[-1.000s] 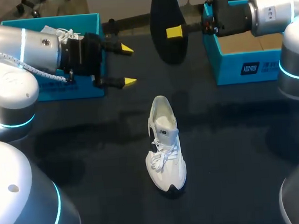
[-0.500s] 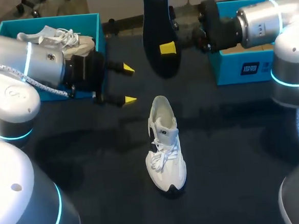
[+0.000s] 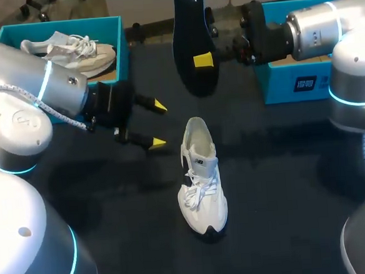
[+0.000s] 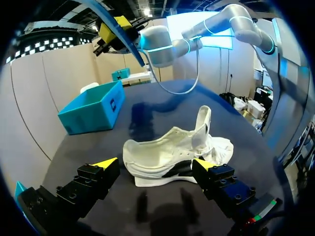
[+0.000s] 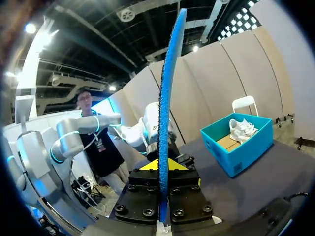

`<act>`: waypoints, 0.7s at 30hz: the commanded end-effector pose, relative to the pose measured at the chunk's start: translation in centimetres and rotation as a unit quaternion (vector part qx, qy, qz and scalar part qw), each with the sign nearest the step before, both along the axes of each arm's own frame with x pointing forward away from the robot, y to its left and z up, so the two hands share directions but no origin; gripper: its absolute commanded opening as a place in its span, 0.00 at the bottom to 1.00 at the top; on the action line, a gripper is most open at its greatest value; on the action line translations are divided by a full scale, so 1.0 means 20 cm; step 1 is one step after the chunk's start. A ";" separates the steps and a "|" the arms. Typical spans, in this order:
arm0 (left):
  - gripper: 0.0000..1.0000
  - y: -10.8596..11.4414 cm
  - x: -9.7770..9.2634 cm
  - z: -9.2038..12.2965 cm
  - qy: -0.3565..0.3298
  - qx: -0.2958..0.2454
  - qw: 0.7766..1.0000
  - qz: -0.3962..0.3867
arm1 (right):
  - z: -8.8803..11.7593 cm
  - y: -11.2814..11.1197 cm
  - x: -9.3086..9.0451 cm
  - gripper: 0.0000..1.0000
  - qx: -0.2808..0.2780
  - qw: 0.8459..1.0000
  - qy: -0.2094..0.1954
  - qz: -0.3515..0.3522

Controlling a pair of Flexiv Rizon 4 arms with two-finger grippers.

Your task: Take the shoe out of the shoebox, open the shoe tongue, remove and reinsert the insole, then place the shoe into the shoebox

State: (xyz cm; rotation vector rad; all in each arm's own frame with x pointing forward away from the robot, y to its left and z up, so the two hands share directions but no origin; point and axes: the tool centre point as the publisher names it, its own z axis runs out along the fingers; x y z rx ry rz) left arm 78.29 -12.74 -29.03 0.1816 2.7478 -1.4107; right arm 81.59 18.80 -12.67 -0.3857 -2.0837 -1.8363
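Note:
A white shoe [image 3: 201, 173] stands upright on the dark table, toe toward me, tongue raised. My left gripper [image 3: 158, 123] hangs open just left of its heel; in the left wrist view the shoe [image 4: 162, 152] lies right ahead of the left gripper [image 4: 155, 164], between the spread fingers and untouched. Above the table's far middle, my right gripper [image 3: 203, 60] is shut on a dark insole [image 3: 190, 42] that hangs upright. In the right wrist view the insole [image 5: 167, 98] rises edge-on from the right gripper [image 5: 160, 164].
An open teal shoebox [image 3: 118, 47] at the back left holds a second white shoe [image 3: 70, 47]. Another teal box [image 3: 291, 82] stands at the back right, under my right arm. Bare table lies in front of the shoe and on both sides of it.
My left gripper has come down and toward me, from beside the left box to the shoe's heel, still open. The right arm has carried the insole a little to the left.

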 end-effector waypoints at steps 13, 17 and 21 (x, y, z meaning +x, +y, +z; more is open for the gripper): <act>1.00 0.01 0.00 -0.06 0.003 0.038 0.999 0.018 | -0.14 0.04 -0.01 0.00 0.010 1.000 -0.023 -0.013; 1.00 0.01 0.00 -0.08 0.001 0.041 0.999 0.025 | -0.22 0.06 -0.04 0.00 0.013 0.999 -0.031 -0.016; 1.00 0.00 -0.01 -0.09 -0.002 0.035 0.999 0.026 | -0.31 0.10 -0.07 0.00 0.012 0.999 -0.038 -0.013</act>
